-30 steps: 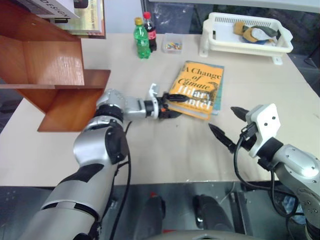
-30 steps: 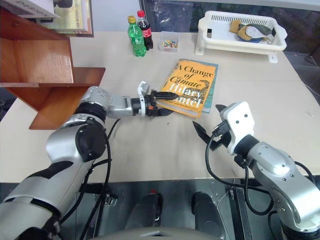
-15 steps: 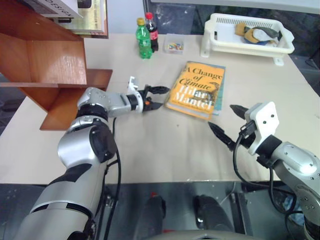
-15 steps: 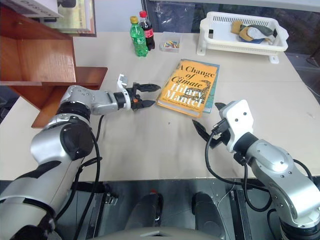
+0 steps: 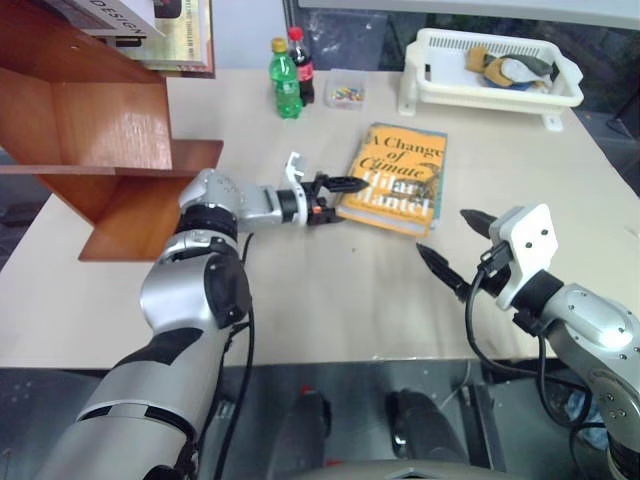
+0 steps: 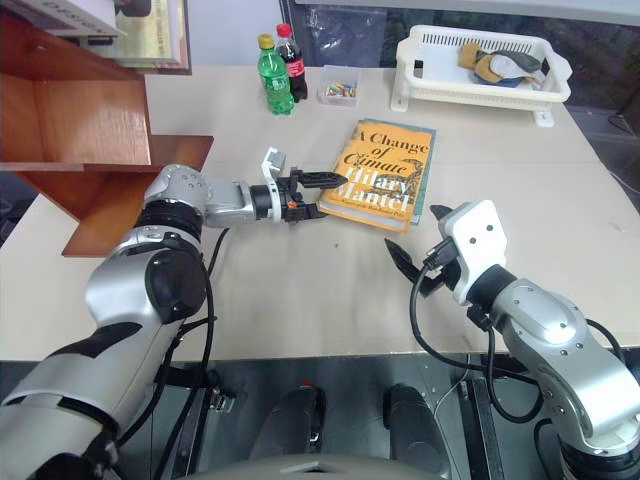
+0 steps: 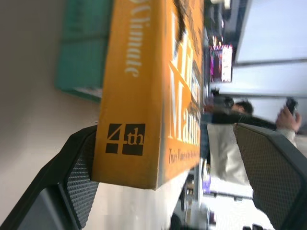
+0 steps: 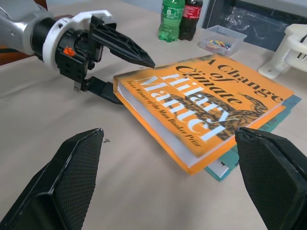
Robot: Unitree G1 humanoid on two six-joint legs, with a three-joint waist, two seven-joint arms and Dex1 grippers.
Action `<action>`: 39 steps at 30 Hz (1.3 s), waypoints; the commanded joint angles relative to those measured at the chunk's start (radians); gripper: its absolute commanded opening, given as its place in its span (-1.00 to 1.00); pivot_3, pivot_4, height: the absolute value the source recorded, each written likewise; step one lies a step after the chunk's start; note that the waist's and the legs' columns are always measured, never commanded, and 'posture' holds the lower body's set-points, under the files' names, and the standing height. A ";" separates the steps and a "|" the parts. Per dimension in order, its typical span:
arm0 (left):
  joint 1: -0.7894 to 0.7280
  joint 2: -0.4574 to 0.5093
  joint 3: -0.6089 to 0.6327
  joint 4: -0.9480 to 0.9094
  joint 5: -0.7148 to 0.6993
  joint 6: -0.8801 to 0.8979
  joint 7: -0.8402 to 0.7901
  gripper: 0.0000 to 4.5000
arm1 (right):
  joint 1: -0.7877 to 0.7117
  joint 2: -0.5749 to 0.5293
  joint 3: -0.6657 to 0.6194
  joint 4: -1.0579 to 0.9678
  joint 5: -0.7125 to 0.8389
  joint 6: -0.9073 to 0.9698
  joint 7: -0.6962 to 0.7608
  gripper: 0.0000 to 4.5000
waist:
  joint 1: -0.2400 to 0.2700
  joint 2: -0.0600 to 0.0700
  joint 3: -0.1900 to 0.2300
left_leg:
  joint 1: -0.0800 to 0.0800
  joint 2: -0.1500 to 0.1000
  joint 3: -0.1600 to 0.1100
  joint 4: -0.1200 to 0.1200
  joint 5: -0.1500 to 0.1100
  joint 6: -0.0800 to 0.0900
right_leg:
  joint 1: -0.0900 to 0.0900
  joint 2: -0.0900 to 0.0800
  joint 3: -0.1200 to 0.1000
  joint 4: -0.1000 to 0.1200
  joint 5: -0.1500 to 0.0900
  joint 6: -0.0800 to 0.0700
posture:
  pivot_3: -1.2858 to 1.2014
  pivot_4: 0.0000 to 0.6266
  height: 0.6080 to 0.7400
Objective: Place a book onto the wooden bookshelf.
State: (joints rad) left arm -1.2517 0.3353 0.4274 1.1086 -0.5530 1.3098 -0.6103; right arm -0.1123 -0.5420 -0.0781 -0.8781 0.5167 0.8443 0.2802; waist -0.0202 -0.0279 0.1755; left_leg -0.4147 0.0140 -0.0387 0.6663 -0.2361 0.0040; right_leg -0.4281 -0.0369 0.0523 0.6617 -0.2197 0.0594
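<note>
The book lies on a green book, its spine corner now between the left gripper's spread fingers after a brief pull-back. Closing should secure it. The right gripper waits, fingers spread.

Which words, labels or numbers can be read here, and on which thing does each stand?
"A Change of Climate", "Hilary Mantel": cover of the book.
"4th": its orange spine.
"Climate": same spine.
"DESIGN": a book on the wooden bookshelf.
Line under the author's name, bottle labels: too small or blurred to read.

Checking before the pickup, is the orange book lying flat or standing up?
Flat: the book lies cover up, stacked on a teal book on the table.
</note>
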 commanded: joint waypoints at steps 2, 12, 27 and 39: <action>-0.016 0.014 0.018 -0.032 -0.022 0.015 -0.011 0.99 | -0.006 -0.001 -0.015 -0.012 -0.006 -0.030 0.008 1.00 | 0.000 0.000 0.000 | 0.000 0.000 0.000 0.001 0.000 0.000 | 0.000 0.000 0.000 0.000 0.000 0.000 | 0.03 -0.52 1.00; -0.035 0.014 0.072 0.097 0.001 -0.121 0.085 0.99 | -0.009 -0.004 -0.009 -0.008 -0.011 -0.036 0.012 1.00 | 0.005 0.000 0.000 | 0.000 0.000 0.000 0.001 0.000 0.000 | 0.000 0.000 0.000 0.001 0.000 0.000 | 0.03 -0.52 1.00; -0.058 -0.025 0.072 0.206 0.059 -0.370 0.091 0.99 | 0.078 -0.020 -0.030 -0.118 -0.028 -0.034 -0.007 1.00 | 0.004 0.000 0.000 | 0.000 0.000 0.000 0.001 0.000 0.000 | 0.000 0.000 0.000 0.001 0.000 0.000 | 0.03 -0.52 1.00; -0.043 -0.014 0.109 0.225 0.052 -0.379 0.103 -0.41 | 0.119 -0.014 -0.043 -0.156 -0.033 -0.020 -0.033 1.00 | 0.004 0.000 0.000 | 0.000 0.000 0.000 0.002 0.000 0.000 | 0.000 0.000 0.000 0.001 0.000 0.000 | 0.03 -0.52 1.00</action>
State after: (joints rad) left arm -1.2892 0.3042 0.5299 1.3310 -0.5055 0.9183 -0.5271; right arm 0.0044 -0.5543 -0.0963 -0.9860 0.4838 0.8272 0.2548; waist -0.0165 -0.0282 0.1753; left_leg -0.4145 0.0139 -0.0388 0.6683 -0.2362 0.0041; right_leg -0.4274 -0.0369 0.0523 0.6624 -0.2196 0.0596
